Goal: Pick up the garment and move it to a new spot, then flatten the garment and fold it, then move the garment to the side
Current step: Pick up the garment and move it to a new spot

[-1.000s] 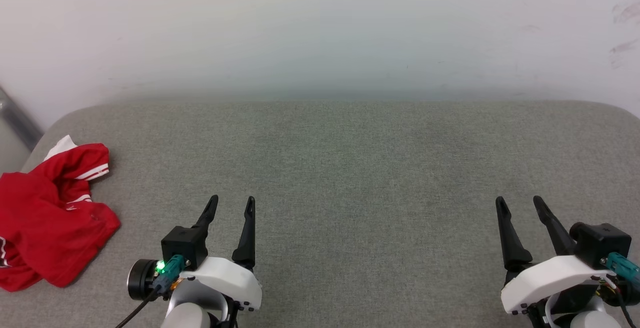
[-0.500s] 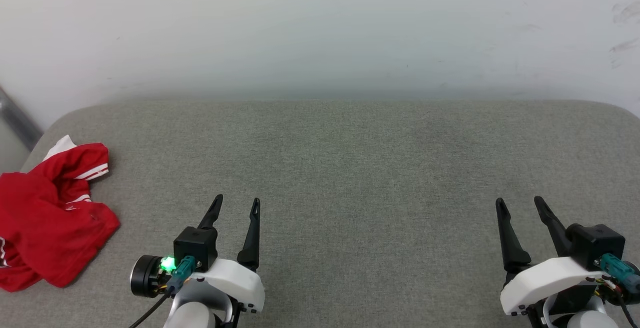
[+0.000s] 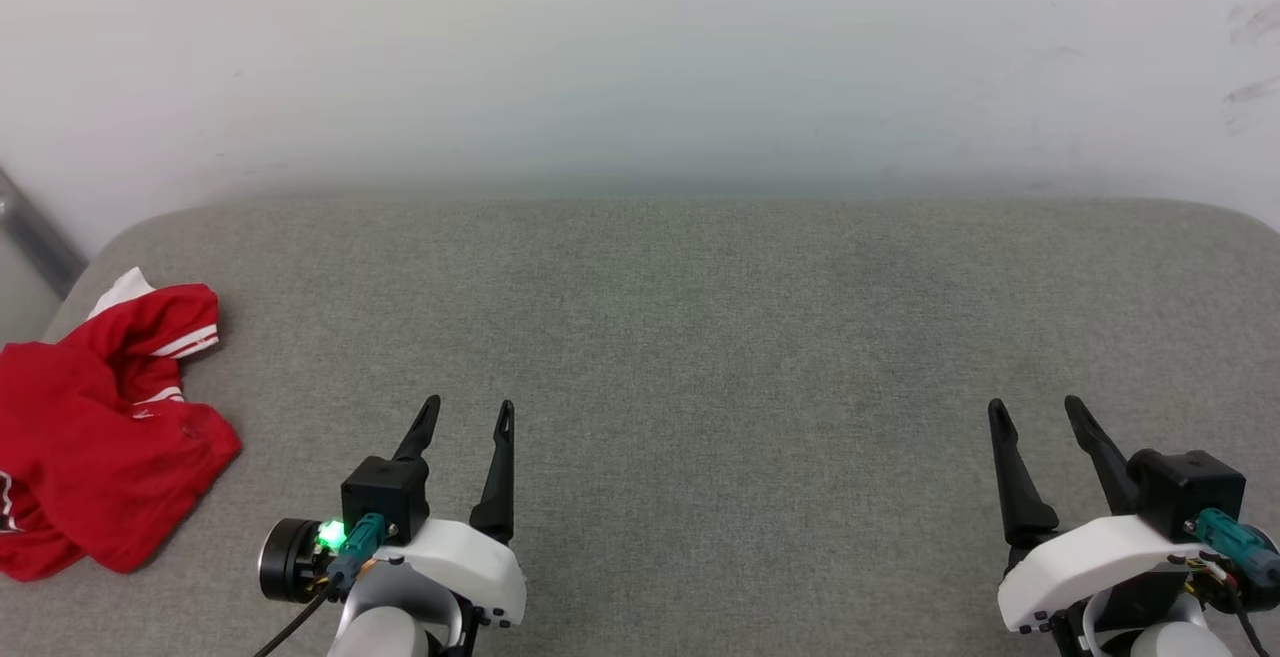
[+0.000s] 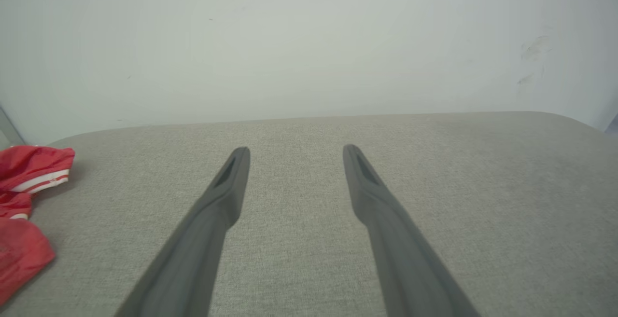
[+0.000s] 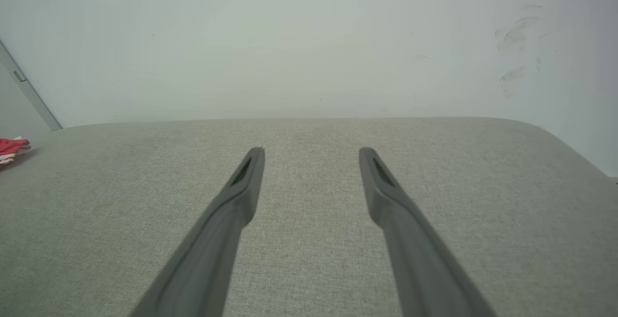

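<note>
I see the garment (image 3: 100,457) crumpled at the far left edge of the table (image 3: 700,337), its long axis running near-to-far, striped sleeve end toward the wall (image 3: 640,57). My left claw (image 3: 469,405) and right claw (image 3: 1033,404) hover spread apart, holding nothing.

The left gripper (image 3: 468,403) and right gripper (image 3: 1034,402) have long dark fingers (image 3: 493,482) and a white shell (image 3: 470,567). Beside the shell sit a black block (image 3: 385,489) and a teal plug (image 3: 357,535).
</note>
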Robot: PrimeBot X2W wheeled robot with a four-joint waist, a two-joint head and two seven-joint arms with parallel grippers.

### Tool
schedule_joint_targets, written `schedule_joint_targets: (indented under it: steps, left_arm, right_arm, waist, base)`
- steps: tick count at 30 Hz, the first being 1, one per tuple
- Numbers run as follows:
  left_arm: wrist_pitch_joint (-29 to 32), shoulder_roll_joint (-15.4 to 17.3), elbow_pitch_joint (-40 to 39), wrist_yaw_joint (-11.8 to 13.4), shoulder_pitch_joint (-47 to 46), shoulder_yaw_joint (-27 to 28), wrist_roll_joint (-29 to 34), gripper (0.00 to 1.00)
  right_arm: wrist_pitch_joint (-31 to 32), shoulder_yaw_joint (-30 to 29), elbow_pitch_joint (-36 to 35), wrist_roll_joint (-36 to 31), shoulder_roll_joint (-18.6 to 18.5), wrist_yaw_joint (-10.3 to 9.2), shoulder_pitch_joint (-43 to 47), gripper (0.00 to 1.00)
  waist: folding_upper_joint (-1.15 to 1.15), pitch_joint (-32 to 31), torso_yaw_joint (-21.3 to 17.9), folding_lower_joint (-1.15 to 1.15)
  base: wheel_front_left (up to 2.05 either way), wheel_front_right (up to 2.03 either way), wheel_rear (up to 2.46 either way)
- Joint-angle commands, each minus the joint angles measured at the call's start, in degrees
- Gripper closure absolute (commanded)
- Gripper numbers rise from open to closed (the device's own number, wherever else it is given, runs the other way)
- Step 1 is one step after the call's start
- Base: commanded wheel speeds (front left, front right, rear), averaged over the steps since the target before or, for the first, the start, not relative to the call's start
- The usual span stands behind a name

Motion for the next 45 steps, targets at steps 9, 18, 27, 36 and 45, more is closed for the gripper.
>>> schedule_joint_targets:
  steps: [9,18,27,36,45]
  left_arm:
    - [-0.2,0.0,0.3,1.5,-1.1,1.2,-1.2,0.00]
    - [-0.2,0.3,-0.3,2.5,-1.7,2.6,-1.8,0.00]
    - [-0.2,1.2,-1.0,3.0,-1.5,4.7,-2.4,0.00]
    - [-0.1,2.0,-2.3,4.1,0.2,7.1,-2.5,0.00]
    - [-0.1,2.5,-3.3,4.0,1.1,8.6,-2.8,0.00]
  right_arm:
    - [-0.1,0.6,-0.5,-0.6,0.2,-0.02,-1.0,0.00]
    - [0.0,1.6,-1.2,-1.0,0.1,-0.02,-1.1,0.00]
    - [-0.2,3.7,-1.4,-1.1,0.1,-0.02,-2.1,0.00]
    - [0.7,7.9,-2.0,-1.1,0.1,-0.03,-3.1,0.00]
    - [1.4,9.7,-3.1,-1.7,0.1,-0.03,-3.7,0.00]
  waist:
    - [0.00,0.6,2.3,0.00]
    - [0.00,1.1,10.2,0.00]
    - [0.00,1.5,18.1,0.00]
    - [0.00,1.8,22.9,0.00]
    - [0.00,2.7,25.7,0.00]
  base:
    - [0.00,0.00,0.00]
    - [0.00,0.00,0.00]
    - [0.00,0.00,0.00]
    - [0.00,0.00,0.00]
    - [0.00,0.00,0.00]
